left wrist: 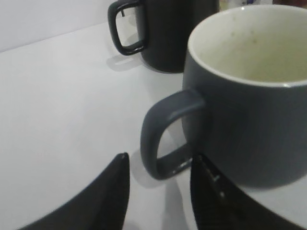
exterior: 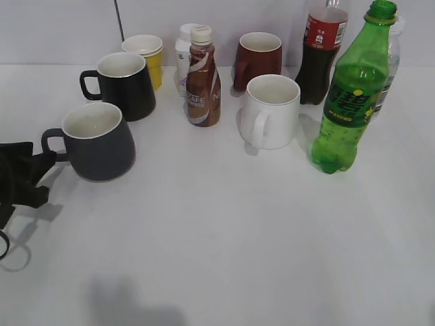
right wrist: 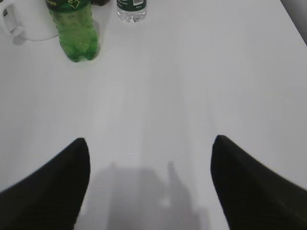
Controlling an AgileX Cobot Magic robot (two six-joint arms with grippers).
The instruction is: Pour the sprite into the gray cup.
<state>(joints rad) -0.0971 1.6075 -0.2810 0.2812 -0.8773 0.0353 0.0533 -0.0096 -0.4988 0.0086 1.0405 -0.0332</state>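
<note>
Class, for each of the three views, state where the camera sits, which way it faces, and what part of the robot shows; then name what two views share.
Exterior view: raised in front, slanting down at the table; left gripper at left edge.
Left wrist view: low, facing the gray cup; its open fingertips below.
Right wrist view: above the table, facing the sprite; its open fingertips below.
Shared: exterior and left wrist both show the gray cup.

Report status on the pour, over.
Left gripper open at matte dark-gray mug handle. Right gripper open, empty. Tall green plastic soda bottle upright, capped, untouched. White mug beside it.
</note>
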